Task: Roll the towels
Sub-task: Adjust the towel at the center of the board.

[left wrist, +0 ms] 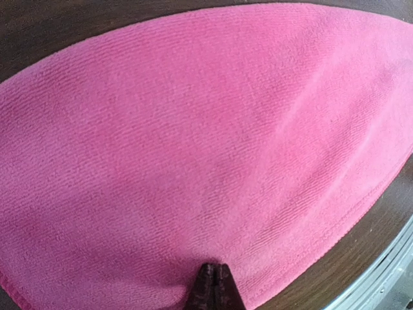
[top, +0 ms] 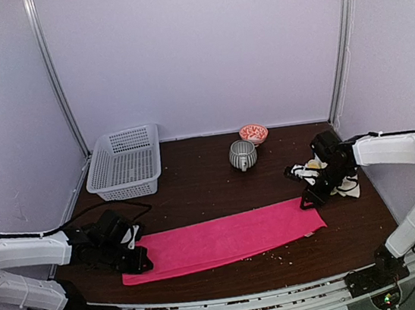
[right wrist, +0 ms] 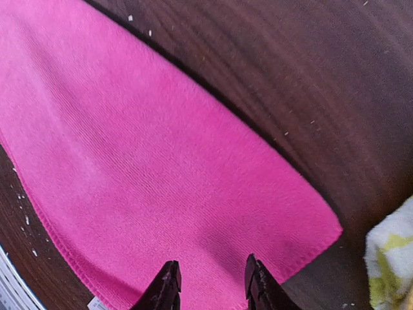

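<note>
Left gripper (left wrist: 213, 268), pressed together, rests on the towel (top: 226, 238) at its left end (likely anchoring it) while right gripper (right wrist: 211, 263), spread, hovers over the right end, seemingly to start rolling.

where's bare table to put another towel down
Bare table runs between the basket and cup at the back and the pink towel in front. Crowded at both towel ends, by the left gripper and right gripper, and around the yellow-white cloth at right.

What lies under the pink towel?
The pink towel lies flat on the dark table, whose wood shows all around it. The surface directly beneath is covered and unseen.
</note>
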